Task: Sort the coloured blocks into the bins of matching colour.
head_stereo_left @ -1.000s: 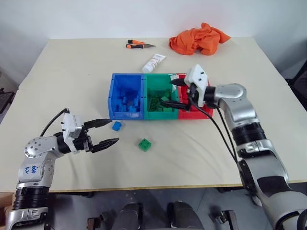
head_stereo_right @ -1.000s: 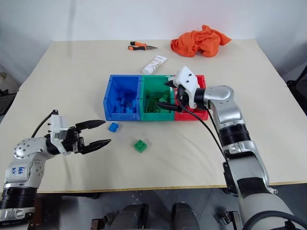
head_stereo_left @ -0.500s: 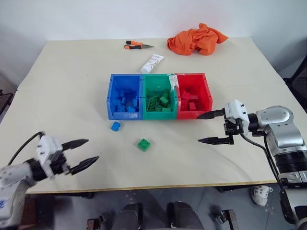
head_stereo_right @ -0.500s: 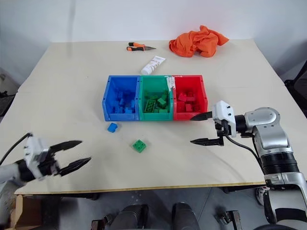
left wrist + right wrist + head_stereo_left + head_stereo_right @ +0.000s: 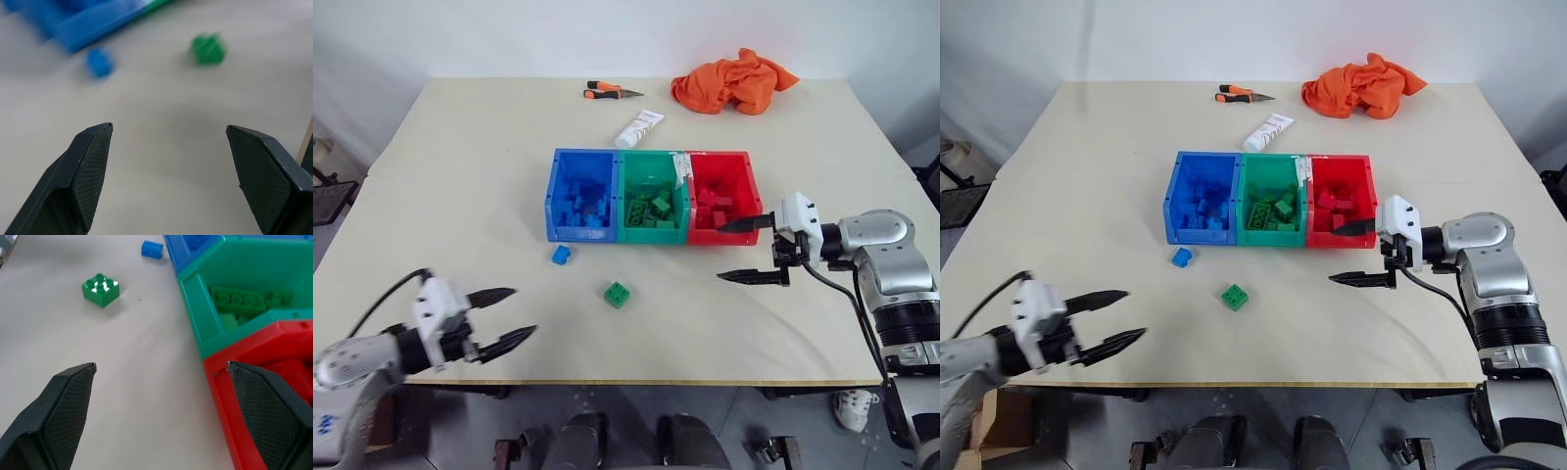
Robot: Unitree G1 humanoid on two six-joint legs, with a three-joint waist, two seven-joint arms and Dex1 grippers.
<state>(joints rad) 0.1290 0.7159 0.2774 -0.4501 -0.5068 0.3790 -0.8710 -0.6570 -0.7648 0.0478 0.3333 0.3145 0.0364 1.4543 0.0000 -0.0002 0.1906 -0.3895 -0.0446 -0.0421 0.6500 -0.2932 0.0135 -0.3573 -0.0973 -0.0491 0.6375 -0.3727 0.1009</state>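
Observation:
Three joined bins stand mid-table: the blue bin point(image 5: 579, 233), the green bin point(image 5: 651, 235) and the red bin point(image 5: 710, 236), each holding several blocks of its own colour. A loose blue block point(image 5: 561, 255) lies just in front of the blue bin. A loose green block point(image 5: 618, 294) lies nearer me, in front of the green bin. My left gripper point(image 5: 524, 311) is open and empty near the table's front left edge, pointing toward the two loose blocks. My right gripper point(image 5: 720, 255) is open and empty beside the red bin's front right corner, pointing left.
At the back of the table lie an orange cloth point(image 5: 734, 81), a white tube point(image 5: 639, 128) and an orange-handled tool point(image 5: 612, 92). The table's front edge runs just under my left gripper.
My right gripper has come away from over the green and red bins, toward the front and to the right. My left gripper has drawn back toward the front edge. Both stayed open.

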